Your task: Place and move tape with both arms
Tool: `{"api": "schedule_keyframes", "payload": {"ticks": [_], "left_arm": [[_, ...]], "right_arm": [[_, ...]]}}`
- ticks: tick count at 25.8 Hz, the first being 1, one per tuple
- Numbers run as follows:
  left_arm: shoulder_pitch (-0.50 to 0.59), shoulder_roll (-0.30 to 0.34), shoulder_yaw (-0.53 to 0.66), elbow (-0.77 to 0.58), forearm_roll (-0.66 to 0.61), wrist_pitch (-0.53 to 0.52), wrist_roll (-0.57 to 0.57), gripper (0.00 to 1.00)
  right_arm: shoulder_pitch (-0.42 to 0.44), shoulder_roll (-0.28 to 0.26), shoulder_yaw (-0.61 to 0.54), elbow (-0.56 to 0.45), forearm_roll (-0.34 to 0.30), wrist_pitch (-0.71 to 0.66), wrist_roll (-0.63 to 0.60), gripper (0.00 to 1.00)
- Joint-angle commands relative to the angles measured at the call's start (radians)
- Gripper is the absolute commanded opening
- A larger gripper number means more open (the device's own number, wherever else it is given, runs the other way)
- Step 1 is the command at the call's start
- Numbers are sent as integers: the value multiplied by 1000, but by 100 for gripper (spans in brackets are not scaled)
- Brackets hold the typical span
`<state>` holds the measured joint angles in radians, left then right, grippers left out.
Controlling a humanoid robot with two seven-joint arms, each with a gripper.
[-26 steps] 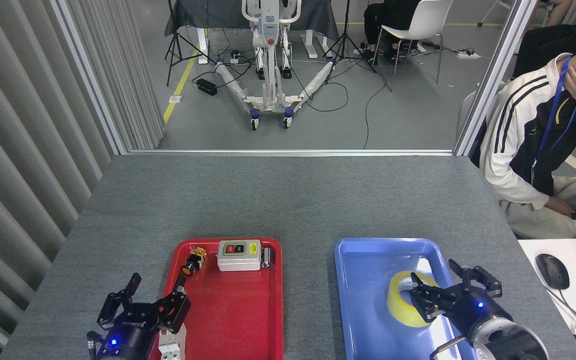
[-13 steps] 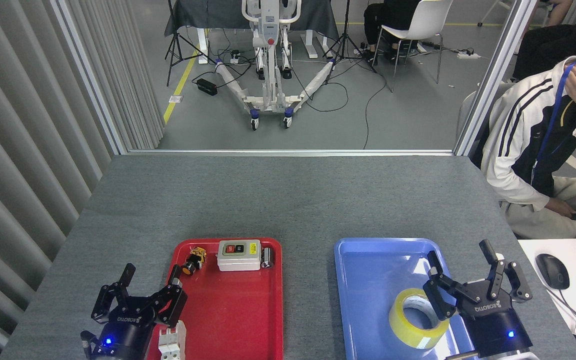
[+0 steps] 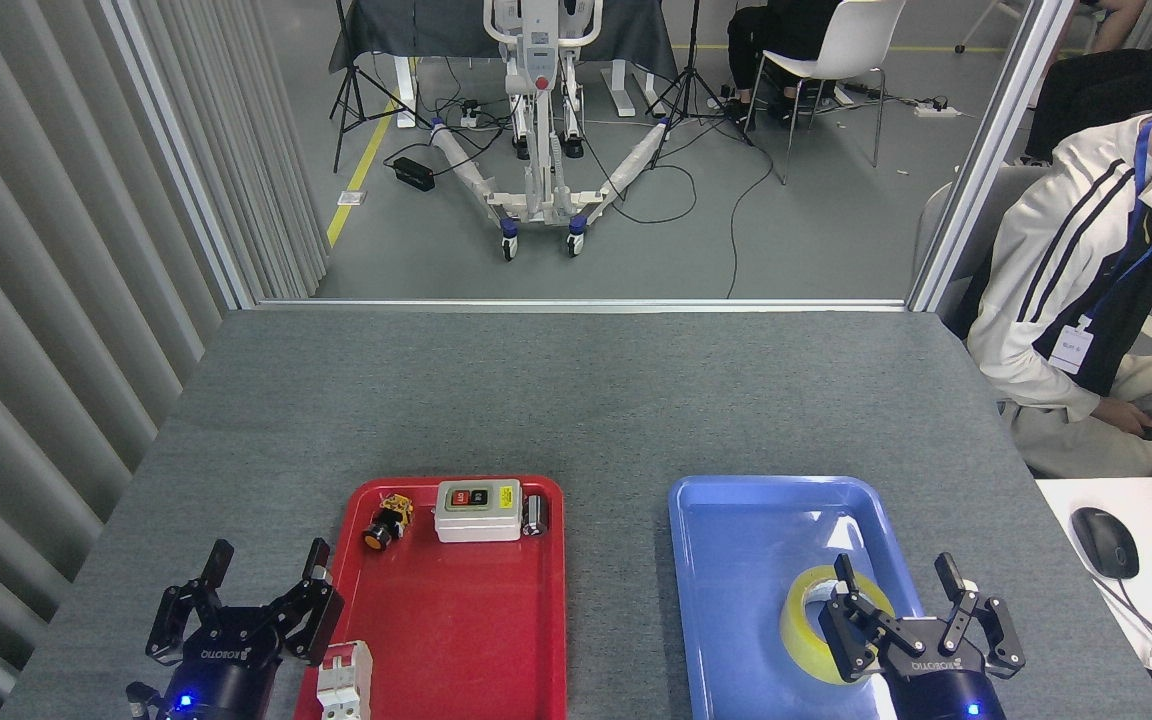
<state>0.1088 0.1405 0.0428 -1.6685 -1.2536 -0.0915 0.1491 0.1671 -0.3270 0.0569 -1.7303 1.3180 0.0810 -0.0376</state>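
On the table: your two trays sit side by side, red tray (image 3: 456,640) at 7 o'clock, blue tray (image 3: 736,600) at 5 o'clock.
Tape: the tape (image 3: 808,628) lies flat in the blue tray's near right part.
Right gripper: your right gripper (image 3: 901,585) hangs over the tape's right edge, fingers spread wide, holding nothing.
Left gripper: your left gripper (image 3: 266,565) is spread open and empty, just left of the red tray.
Red tray contents: switch box (image 3: 477,510), orange-capped button (image 3: 386,522), white breaker (image 3: 344,682).
Surroundings: a seated person (image 3: 1086,300) at 2 o'clock; computer mouse (image 3: 1104,542) at 4 o'clock.
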Motion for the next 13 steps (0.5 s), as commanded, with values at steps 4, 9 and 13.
{"api": "schedule_keyframes", "payload": {"ticks": [4,9,13], "left_arm": [[2,-1,5,-2,0,-4,0,99],[2,-1,6,-2,0,-4,0,99],[8,-1,9,0,0,-4,0,99]], "right_arm": [[-1,11,7,0,0,0,2,100],[0,13,9,0,0,2,7,100],[2,13,11,0,0,2,7,100]]}}
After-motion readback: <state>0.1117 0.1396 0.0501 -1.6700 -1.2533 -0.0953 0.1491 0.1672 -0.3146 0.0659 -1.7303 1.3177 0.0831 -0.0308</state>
